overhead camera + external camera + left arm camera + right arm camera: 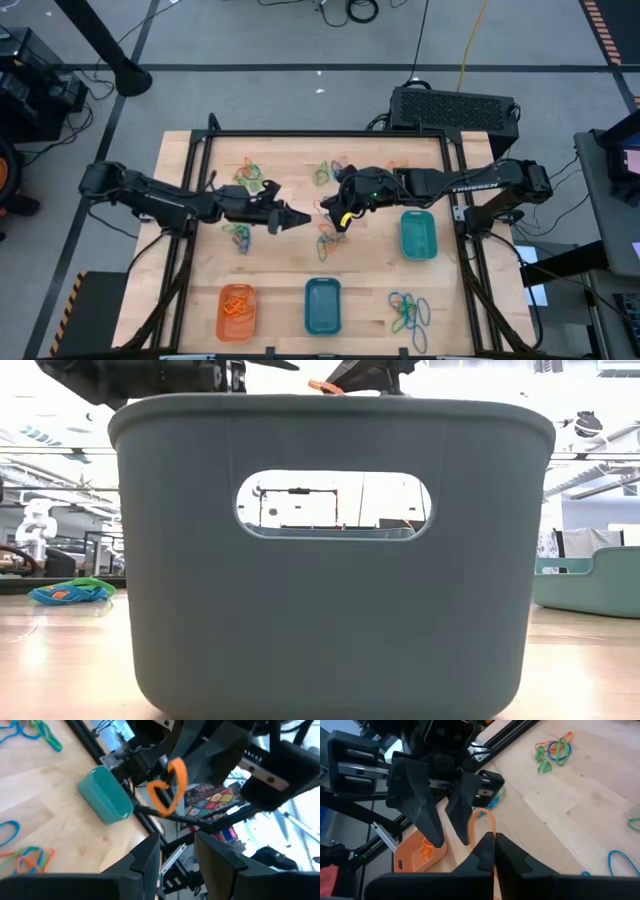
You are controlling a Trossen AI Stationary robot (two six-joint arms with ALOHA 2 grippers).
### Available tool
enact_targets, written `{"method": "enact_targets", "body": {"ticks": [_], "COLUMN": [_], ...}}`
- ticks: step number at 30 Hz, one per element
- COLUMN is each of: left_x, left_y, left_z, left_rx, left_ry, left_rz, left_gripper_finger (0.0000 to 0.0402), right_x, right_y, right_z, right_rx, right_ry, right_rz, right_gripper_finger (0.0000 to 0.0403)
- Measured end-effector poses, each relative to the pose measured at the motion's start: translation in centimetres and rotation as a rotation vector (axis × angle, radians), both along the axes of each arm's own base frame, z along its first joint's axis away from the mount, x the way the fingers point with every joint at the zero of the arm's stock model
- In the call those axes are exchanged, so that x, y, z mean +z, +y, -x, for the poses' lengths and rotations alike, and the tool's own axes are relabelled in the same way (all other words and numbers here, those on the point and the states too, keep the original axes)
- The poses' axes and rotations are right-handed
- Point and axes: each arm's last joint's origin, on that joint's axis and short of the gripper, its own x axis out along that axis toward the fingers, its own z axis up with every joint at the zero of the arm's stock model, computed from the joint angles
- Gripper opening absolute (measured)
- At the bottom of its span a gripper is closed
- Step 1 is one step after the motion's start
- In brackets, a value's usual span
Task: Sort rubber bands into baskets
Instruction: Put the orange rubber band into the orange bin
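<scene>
My right gripper [332, 212] is over the table's middle, shut on an orange rubber band [168, 787]. My left gripper [300, 216] faces it from the left with its fingers open [440, 815]; the band sits just in front of them, and I see no touch. More rubber bands lie on the table in small heaps [250, 179] [408, 311]. The orange basket [237, 311], with orange bands in it, and the blue basket [322, 305] stand at the near edge. The teal-green basket [418, 235] stands on the right. My right gripper pinches one end of the orange band's loop [488, 836] between its two fingertips. The fingers reach in from the table's right, slanting down. The rest of the loop [481, 820] sticks out beyond the tips, slack and clear of the table.
A mixed heap of bands [328, 240] lies right under the two grippers, another [238, 235] under the left arm, and one [325, 175] farther back. In the low view the blue basket [330, 560] blocks most of the table. A black frame [455, 190] borders the board.
</scene>
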Motion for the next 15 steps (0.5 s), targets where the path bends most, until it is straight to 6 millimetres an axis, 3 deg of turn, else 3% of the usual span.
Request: {"method": "enact_targets", "body": {"ticks": [15], "left_x": [-0.3], "left_y": [1.5], "left_z": [-0.9], "left_rx": [0.037], "left_ry": [-0.065], "left_rz": [-0.003], "left_gripper_finger": [0.0129], "right_x": [-0.2], "right_y": [0.4], "right_z": [0.1], "right_rx": [0.025], "right_ry": [0.018], "right_rz": [-0.03], "right_gripper_finger": [0.0]}}
